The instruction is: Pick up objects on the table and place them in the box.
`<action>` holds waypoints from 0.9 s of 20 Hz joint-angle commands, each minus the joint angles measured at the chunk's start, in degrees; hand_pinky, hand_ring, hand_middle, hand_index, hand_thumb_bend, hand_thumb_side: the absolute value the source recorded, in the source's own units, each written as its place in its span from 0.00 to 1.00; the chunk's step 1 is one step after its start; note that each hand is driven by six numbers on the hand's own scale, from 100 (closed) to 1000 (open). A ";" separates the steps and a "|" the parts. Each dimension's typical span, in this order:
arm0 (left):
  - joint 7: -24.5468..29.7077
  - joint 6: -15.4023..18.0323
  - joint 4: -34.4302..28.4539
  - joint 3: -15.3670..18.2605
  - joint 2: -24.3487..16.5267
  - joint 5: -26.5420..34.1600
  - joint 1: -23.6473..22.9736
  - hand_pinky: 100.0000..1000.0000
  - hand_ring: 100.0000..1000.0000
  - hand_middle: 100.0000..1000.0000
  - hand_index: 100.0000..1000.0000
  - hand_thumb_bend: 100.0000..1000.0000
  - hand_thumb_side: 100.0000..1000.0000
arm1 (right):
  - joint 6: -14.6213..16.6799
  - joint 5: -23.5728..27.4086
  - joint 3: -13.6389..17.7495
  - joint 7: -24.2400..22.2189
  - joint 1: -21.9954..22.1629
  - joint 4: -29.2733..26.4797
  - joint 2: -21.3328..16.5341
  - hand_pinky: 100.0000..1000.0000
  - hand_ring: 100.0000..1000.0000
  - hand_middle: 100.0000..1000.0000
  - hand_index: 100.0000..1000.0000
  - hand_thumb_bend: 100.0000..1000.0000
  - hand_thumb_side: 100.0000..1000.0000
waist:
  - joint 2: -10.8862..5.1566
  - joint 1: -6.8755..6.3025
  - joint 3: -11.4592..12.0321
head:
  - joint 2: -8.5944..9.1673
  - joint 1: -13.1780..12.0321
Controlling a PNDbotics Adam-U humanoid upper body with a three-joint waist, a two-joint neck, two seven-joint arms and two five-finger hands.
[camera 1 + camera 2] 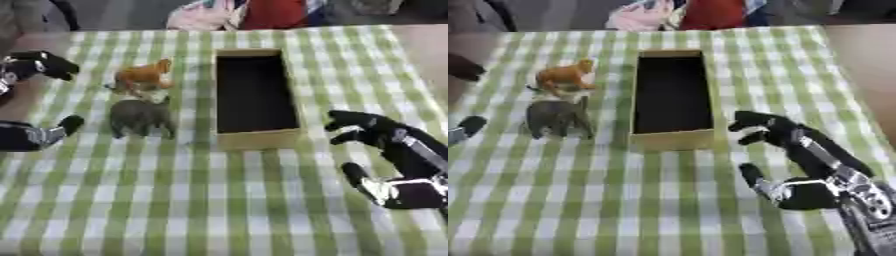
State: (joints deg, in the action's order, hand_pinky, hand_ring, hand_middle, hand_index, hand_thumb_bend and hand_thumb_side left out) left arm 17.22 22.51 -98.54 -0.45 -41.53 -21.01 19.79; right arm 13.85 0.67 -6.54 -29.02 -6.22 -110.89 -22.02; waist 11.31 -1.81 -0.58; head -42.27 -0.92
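Two toy animals, an orange one and a grey one, stand left of the empty box, nearer my spread left hand than my relaxed, empty right hand.

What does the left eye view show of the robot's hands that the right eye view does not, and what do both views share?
Only the left eye view shows most of the left hand at the left edge, its fingers open either side of a gap, holding nothing. Only the right eye view shows the right hand together with much of its silver-jointed forearm running to the lower right corner. Both share the long box with its dark inside, the orange toy animal and the grey toy animal to the box's left, and the green checked cloth.
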 commanded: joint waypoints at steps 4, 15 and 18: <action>1.34 2.56 5.66 -3.87 -4.19 -4.09 5.23 0.71 0.70 0.73 0.86 0.40 0.36 | 0.14 0.55 -0.14 -0.49 -0.44 -1.14 -1.26 0.74 1.00 0.76 0.92 0.07 0.16 | -0.90 -0.20 -0.53 | 0.41 -0.47; 5.81 6.72 17.03 -7.61 -3.09 -9.04 12.40 0.71 0.70 0.73 0.86 0.42 0.40 | 0.12 0.88 -0.36 -0.78 -0.35 -1.13 -1.23 0.74 1.00 0.76 0.92 0.07 0.16 | -1.31 -0.22 -1.70 | 0.77 -0.35; 5.53 6.56 20.16 -7.94 -1.37 -10.49 14.42 0.71 0.70 0.73 0.86 0.41 0.40 | 0.17 0.92 -0.44 -0.87 -0.29 -1.19 -1.14 0.74 1.00 0.76 0.92 0.07 0.16 | -1.35 0.03 -1.85 | 0.79 -0.69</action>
State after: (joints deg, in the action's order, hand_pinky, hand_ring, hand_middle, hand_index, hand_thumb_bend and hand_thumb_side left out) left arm 22.84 28.99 -79.04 -8.63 -42.11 -30.93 33.11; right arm 13.90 1.11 -7.11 -29.68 -6.12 -110.90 -22.04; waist 10.90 -1.77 -2.43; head -42.19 -1.39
